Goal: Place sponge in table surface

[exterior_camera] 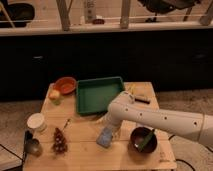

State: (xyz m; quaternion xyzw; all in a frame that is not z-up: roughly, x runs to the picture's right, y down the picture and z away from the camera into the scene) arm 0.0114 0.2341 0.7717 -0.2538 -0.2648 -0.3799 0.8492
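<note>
Low over table surface [85, 155] with gripper [111, 128] at sponge [105, 138], likely soft, light, best pinched across narrow sides; hold impossible to tell.

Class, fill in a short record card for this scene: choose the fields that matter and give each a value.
gripper: low over the table's front middle, at the sponge
sponge: light blue, tilted, in front of the green tray
sponge resting on table surface: cannot tell
dark bowl: right of the sponge
orange bowl: back left
</note>
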